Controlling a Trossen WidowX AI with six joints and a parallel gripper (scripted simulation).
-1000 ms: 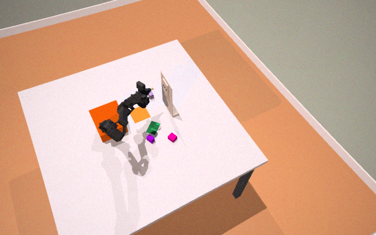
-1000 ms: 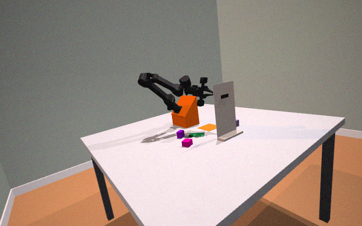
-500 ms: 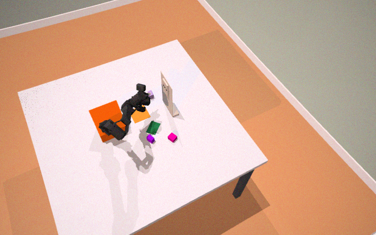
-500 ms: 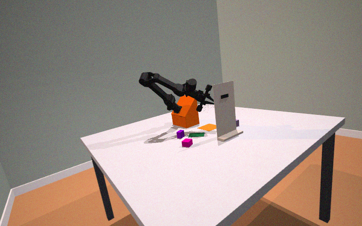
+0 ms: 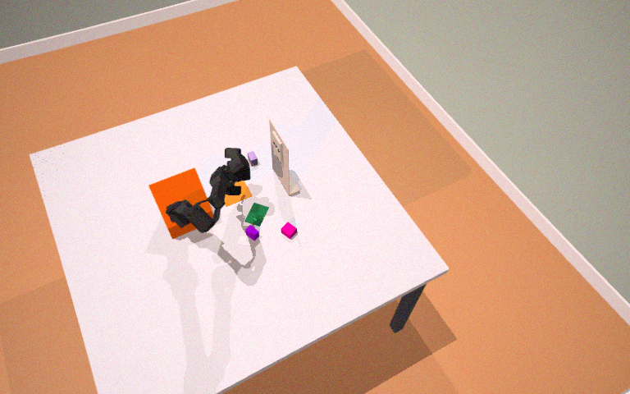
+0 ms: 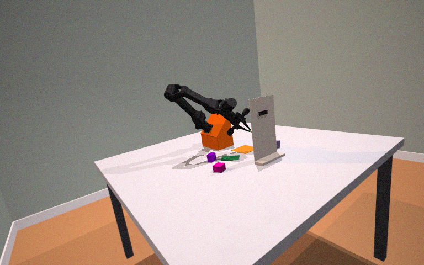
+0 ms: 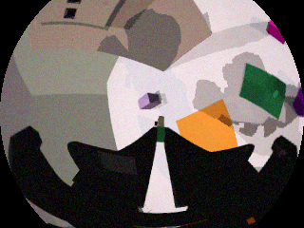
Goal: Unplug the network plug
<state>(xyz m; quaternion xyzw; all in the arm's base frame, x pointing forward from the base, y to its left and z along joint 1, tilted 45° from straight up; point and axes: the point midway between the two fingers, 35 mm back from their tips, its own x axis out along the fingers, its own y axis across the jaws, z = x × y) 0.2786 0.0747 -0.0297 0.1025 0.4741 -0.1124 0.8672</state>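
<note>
My gripper (image 6: 249, 130) (image 7: 160, 131) is shut on the network plug (image 7: 161, 135), a small green body with a tan end that shows between the fingertips in the wrist view. It holds the plug above the table, clear of the panel and tilted downward. The upright beige panel (image 5: 284, 172) (image 6: 263, 134) (image 7: 195, 33) stands in front of the gripper, with dark socket openings (image 5: 276, 147) (image 7: 69, 13). A flat orange square (image 5: 237, 199) (image 6: 243, 149) (image 7: 206, 130) and a flat green one (image 5: 257, 213) (image 6: 230, 157) (image 7: 261, 90) lie on the table; which is the marked square I cannot tell. The tab is too small to make out.
A lilac block (image 5: 252, 158) (image 6: 277, 143) (image 7: 144, 101) stands near the panel. A purple block (image 5: 252, 232) (image 6: 211, 157) (image 7: 299, 103) is beside the green square, and a magenta block (image 5: 289, 230) (image 6: 219, 167) (image 7: 276, 32) is farther out. The arm's orange base (image 5: 174, 188) (image 6: 215, 141) is behind the orange square.
</note>
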